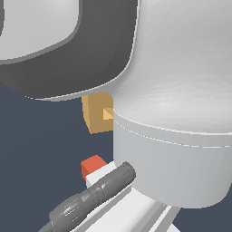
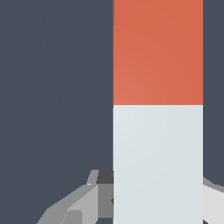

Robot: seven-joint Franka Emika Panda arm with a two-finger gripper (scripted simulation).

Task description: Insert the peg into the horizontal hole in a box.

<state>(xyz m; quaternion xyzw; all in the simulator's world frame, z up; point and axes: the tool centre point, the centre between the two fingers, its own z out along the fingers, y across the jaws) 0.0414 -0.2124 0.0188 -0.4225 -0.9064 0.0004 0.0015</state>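
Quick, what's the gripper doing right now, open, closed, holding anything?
Gripper: closed on the peg, gripping its pale grey-white half; the red-orange half sticks out ahead.

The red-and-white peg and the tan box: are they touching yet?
Apart. In the exterior view the peg's red end sits well below the box, with dark background plainly between them; the hole is empty.

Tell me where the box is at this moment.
In the exterior view the box shows left of centre, half hidden behind the robot arm, above the red end of the peg; its hole is visible.
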